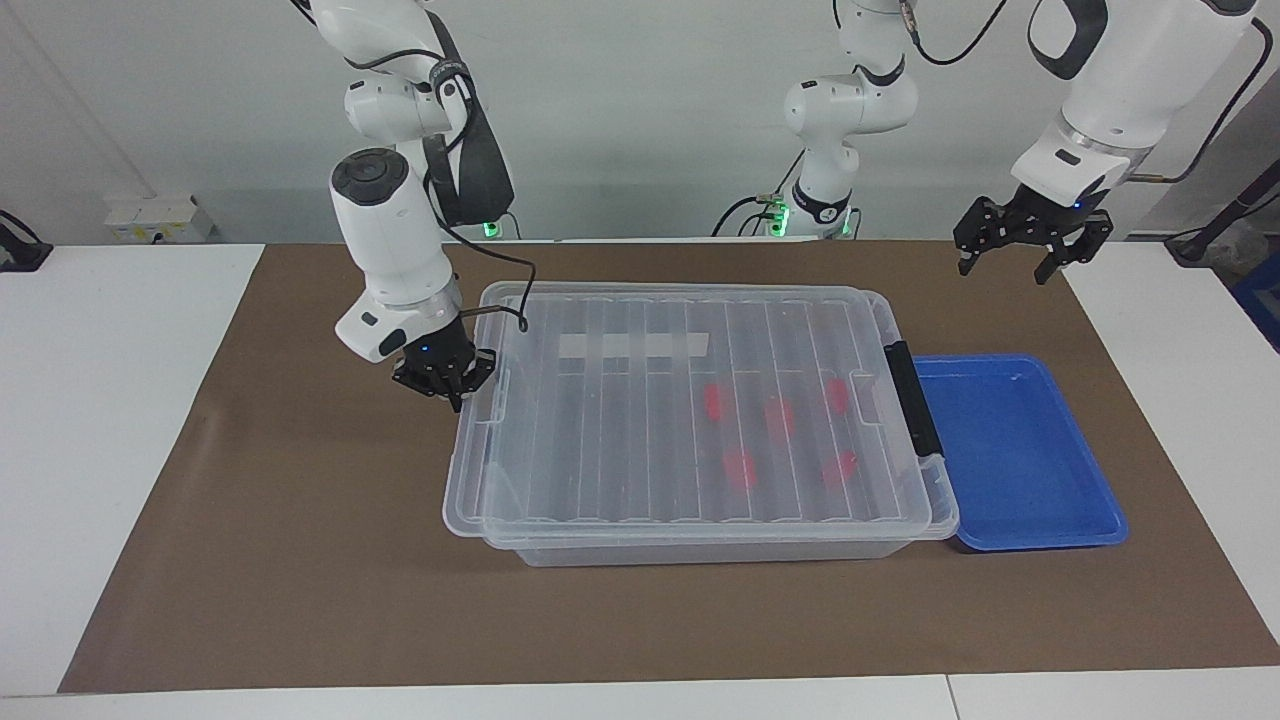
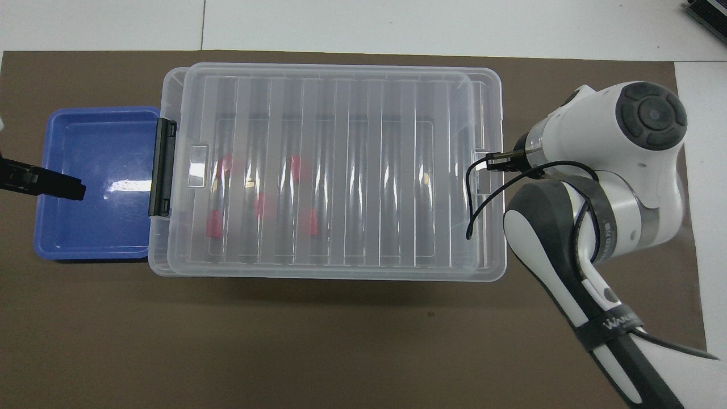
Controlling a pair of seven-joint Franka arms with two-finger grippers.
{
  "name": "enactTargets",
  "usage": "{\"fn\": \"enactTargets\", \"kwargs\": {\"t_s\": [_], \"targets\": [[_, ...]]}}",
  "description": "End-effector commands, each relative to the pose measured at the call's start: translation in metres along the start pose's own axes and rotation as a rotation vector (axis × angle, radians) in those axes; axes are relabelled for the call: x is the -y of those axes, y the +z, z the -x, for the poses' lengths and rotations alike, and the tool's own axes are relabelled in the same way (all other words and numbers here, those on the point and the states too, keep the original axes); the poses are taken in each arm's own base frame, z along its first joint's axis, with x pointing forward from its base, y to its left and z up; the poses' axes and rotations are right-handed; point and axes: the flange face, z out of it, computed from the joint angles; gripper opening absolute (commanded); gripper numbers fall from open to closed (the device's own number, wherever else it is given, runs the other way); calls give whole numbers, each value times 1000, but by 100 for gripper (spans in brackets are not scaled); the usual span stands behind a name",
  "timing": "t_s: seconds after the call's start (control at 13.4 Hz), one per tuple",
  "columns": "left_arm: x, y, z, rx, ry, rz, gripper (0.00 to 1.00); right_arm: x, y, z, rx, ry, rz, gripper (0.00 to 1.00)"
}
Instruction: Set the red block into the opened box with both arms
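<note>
The clear box [image 1: 700, 548] sits mid-mat with its ribbed lid [image 1: 620, 430] lying flat over almost all of it. Several red blocks [image 1: 713, 400] show through the lid, inside the box at the end with the dark handle bar [image 1: 912, 400]. My right gripper [image 1: 452, 385] is shut, its tips against the lid's end at the right arm's end of the box. The left gripper [image 1: 1005, 266] hangs open and empty, high over the mat close to the blue tray. In the overhead view the lid [image 2: 341, 170] and red blocks [image 2: 214, 222] show, and the right wrist hides only part of its gripper.
A shallow blue tray [image 1: 1050, 535] with nothing in it lies against the box's handle end, toward the left arm's end of the table. A brown mat [image 1: 300, 560] covers the table under everything. One left finger [image 2: 54, 186] shows over the tray [image 2: 96, 250].
</note>
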Motion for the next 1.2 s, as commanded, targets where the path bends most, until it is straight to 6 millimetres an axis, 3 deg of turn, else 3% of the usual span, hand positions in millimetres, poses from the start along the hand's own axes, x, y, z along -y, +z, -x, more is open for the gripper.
{"fn": "enactTargets", "kwargs": {"t_s": [0.0, 0.3, 0.45, 0.75, 0.82, 0.9, 0.97, 1.12], "targets": [[-1, -1, 9, -17, -10, 10, 100, 14, 1, 7, -15, -25, -28, 0], [-1, -1, 9, -17, -10, 10, 100, 18, -4, 6, -22, -29, -30, 0], [-1, -1, 9, -17, -10, 10, 100, 13, -19, 7, -34, -10, -33, 0], [-1, -1, 9, -17, -10, 10, 100, -38, -55, 17, -9, 104, -17, 0], [-1, -1, 9, -17, -10, 10, 100, -59, -61, 19, 0, 146, -11, 22], [-1, -1, 9, -17, -10, 10, 100, -77, -74, 23, -9, 182, -7, 69], [-1, -1, 9, -17, -10, 10, 100, -88, -82, 25, -5, 200, -3, 97], [-1, -1, 9, -17, -10, 10, 100, -114, -106, 22, 3, 239, 4, 100]]}}
